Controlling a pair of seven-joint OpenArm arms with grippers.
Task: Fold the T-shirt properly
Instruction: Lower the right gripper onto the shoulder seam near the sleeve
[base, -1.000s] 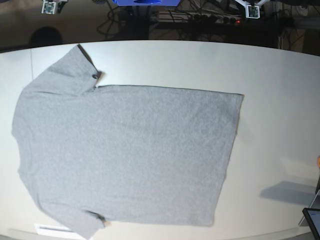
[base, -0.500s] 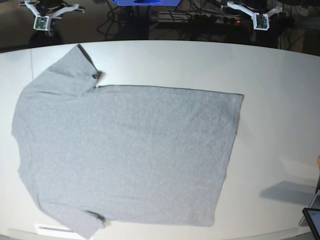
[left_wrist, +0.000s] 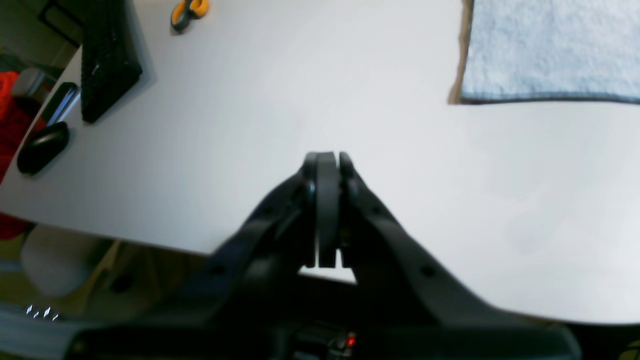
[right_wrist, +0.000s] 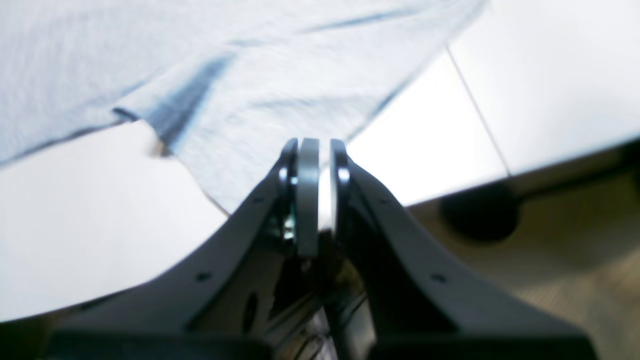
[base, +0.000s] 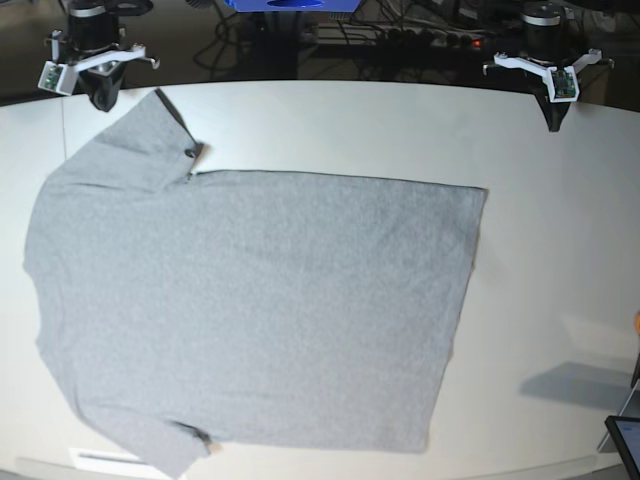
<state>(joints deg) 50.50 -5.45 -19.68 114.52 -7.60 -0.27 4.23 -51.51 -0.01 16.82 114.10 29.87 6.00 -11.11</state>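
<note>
the t-shirt (base: 250, 300) lies spread flat, plain grey side up, over the left and middle of the white tabletop (base: 560, 230) in the base view. its collar end points to 9 o'clock, its straight hem runs down the 3 o'clock side, one sleeve sticks out toward 11 o'clock and the other toward 7 o'clock. no fold in it so far.

the right hand (base: 103, 97) hangs at the far tabletop edge at about 11 o'clock, just beside the tip of the upper sleeve. its own camera shows the fingers (right_wrist: 308, 200) nearly pressed together with only a thin slit between them, nothing in them, blurry grey cloth right ahead.

the left hand (base: 553, 118) sits at about 1 o'clock, well apart from the shirt, fingers (left_wrist: 327, 200) fully pinched together and empty. from its wrist view the hem corner shows at 1 o'clock, plus an orange-handled tool (left_wrist: 188, 12), a black keyboard-like slab (left_wrist: 107, 55) and a dark mouse (left_wrist: 43, 147) toward 10 o'clock.
</note>
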